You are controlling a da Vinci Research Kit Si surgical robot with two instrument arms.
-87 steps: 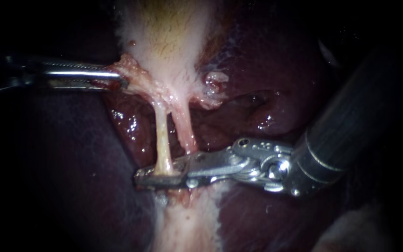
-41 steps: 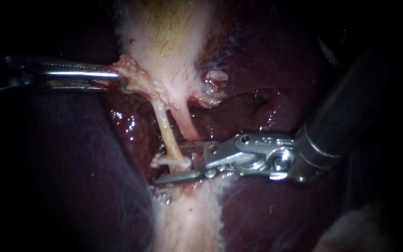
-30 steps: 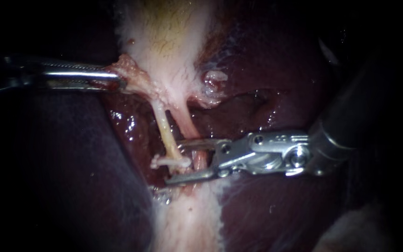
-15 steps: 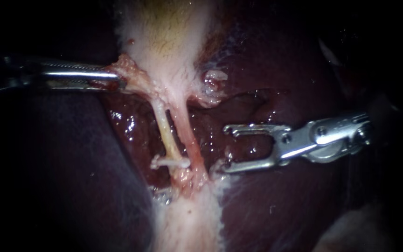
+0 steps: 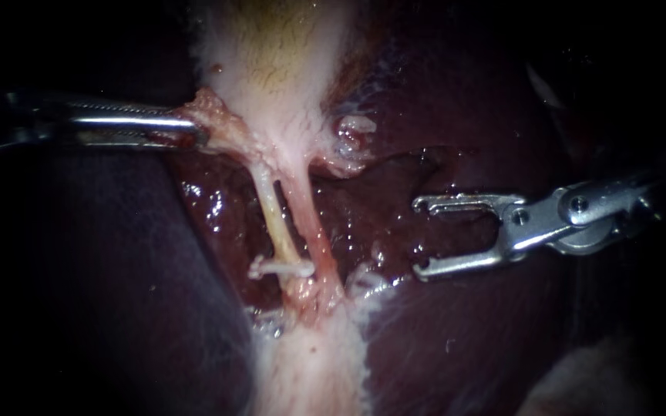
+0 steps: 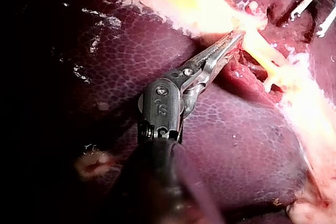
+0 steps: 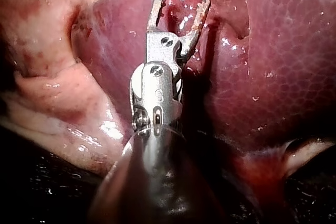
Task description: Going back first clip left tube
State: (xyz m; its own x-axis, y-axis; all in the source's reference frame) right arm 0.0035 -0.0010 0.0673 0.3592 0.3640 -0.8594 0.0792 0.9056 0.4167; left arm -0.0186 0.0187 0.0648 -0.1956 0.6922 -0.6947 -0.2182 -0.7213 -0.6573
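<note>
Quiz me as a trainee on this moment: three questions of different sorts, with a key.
1. True or false: the right instrument is clamped on the clip.
2. Which tube carries the clip? A) the left tube B) the right tube C) neither
3. Fill in: the left instrument is shut on pale ____ just above the tubes.

Key
1. False: it stands open, clear of the clip.
2. A
3. tissue
</note>
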